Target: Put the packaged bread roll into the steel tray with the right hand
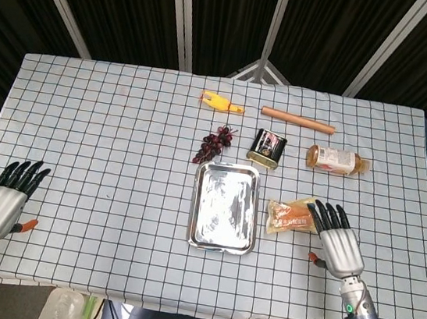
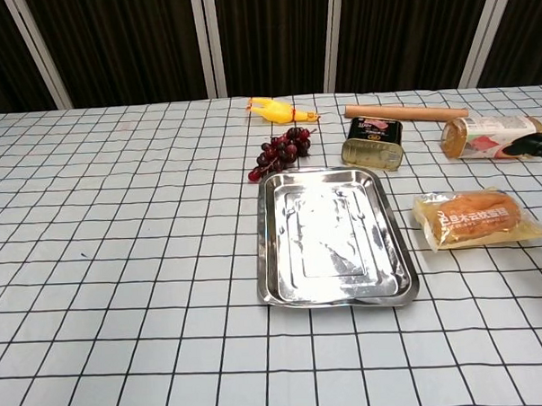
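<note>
The packaged bread roll (image 1: 291,217) (image 2: 474,218) lies flat on the checked cloth, just right of the empty steel tray (image 1: 225,207) (image 2: 332,234). My right hand (image 1: 336,242) hovers open at the roll's right end, fingers apart and fingertips over the package's edge; I cannot tell whether it touches. In the chest view only a dark fingertip (image 2: 538,145) of that hand shows at the right border. My left hand (image 1: 5,201) rests open at the table's near left corner, far from everything.
Behind the tray lie a bunch of dark grapes (image 1: 214,144), a black tin can (image 1: 267,148), a yellow rubber chicken (image 1: 220,102), a wooden rolling pin (image 1: 297,120) and a bottle on its side (image 1: 336,159). The table's right edge runs well to the right of my right hand.
</note>
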Controlling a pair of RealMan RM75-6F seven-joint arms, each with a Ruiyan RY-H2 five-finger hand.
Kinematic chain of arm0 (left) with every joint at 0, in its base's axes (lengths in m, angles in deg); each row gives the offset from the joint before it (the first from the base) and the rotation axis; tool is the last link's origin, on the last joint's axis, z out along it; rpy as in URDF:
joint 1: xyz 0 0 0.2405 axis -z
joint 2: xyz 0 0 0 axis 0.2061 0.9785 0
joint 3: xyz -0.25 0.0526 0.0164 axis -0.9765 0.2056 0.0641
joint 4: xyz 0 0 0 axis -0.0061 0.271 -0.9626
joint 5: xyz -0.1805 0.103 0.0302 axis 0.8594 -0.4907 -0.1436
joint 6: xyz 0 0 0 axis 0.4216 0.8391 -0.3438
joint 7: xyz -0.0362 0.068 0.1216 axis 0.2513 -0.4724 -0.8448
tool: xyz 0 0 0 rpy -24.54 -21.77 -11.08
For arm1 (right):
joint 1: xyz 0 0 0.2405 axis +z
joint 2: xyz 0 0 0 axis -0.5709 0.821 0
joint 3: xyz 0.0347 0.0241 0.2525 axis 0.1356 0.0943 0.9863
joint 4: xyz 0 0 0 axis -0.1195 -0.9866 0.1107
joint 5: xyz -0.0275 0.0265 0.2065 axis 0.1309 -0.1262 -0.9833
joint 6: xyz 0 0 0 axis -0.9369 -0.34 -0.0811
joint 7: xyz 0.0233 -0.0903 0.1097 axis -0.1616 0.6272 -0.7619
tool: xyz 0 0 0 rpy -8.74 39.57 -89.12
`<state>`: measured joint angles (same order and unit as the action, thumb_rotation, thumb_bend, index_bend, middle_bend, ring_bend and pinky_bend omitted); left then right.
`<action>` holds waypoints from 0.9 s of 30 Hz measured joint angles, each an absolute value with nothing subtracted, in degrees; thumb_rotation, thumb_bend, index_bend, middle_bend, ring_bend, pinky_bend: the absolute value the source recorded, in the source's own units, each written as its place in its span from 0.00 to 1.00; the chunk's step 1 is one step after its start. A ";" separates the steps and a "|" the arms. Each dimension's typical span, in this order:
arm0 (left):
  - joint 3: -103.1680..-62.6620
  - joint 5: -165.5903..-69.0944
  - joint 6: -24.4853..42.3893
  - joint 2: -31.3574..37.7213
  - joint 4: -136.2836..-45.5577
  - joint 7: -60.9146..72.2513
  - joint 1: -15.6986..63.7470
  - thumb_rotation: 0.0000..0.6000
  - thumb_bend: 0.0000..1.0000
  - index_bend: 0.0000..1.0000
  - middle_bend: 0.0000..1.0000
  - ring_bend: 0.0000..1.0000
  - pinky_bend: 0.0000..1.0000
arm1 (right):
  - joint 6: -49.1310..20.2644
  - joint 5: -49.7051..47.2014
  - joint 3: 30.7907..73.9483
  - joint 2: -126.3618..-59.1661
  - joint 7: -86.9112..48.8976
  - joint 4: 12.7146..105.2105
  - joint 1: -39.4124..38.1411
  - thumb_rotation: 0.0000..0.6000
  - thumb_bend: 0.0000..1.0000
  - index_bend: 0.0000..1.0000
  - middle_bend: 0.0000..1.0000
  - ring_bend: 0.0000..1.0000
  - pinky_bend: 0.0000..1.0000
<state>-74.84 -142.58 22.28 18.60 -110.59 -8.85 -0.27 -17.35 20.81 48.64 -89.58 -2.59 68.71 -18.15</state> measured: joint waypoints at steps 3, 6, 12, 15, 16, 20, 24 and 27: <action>-74.83 -142.64 22.27 18.73 -110.64 -8.62 -0.25 1.00 0.07 0.00 0.00 0.00 0.04 | -13.65 17.94 49.77 -92.01 -2.43 65.49 -15.80 1.00 0.24 0.00 0.00 0.00 0.06; -74.81 -142.63 22.19 18.74 -110.61 -8.59 -0.22 1.00 0.07 0.00 0.00 0.00 0.04 | -11.23 16.02 50.51 -94.21 -2.26 62.81 -13.99 1.00 0.24 0.00 0.00 0.00 0.07; -74.88 -142.28 21.87 18.65 -110.61 -8.83 -0.09 1.00 0.07 0.00 0.00 0.00 0.04 | -8.18 14.28 51.54 -96.91 -2.94 59.43 -10.93 1.00 0.25 0.00 0.00 0.00 0.11; -75.02 -142.03 21.86 18.72 -110.62 -8.64 -0.08 1.00 0.07 0.00 0.00 0.00 0.04 | -7.52 13.84 51.98 -97.90 -3.28 58.39 -9.66 1.00 0.31 0.02 0.02 0.00 0.19; -75.07 -141.98 21.87 18.78 -110.63 -8.51 -0.08 1.00 0.07 0.00 0.00 0.00 0.04 | -7.36 13.73 52.08 -98.15 -3.36 58.17 -9.34 1.00 0.34 0.05 0.03 0.00 0.23; -75.15 -141.85 21.81 19.05 -110.62 -7.85 -0.05 1.00 0.07 0.00 0.00 0.00 0.04 | -6.01 12.70 52.17 -98.97 -3.50 57.29 -8.34 1.00 0.40 0.23 0.16 0.09 0.38; -75.14 -141.90 21.83 19.29 -110.66 -7.43 -0.04 1.00 0.07 0.00 0.00 0.00 0.04 | -4.33 11.21 51.98 -99.87 -3.43 56.04 -7.42 1.00 0.45 0.45 0.28 0.21 0.53; -75.11 -142.00 21.91 19.40 -110.67 -7.15 -0.06 1.00 0.07 0.00 0.00 0.00 0.04 | -4.10 10.89 51.71 -100.39 -3.67 55.62 -7.01 1.00 0.47 0.51 0.37 0.30 0.55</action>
<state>-75.11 -142.00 21.91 19.40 -110.67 -7.15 -0.06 -4.10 10.89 51.71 -100.39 -3.67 55.62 -7.01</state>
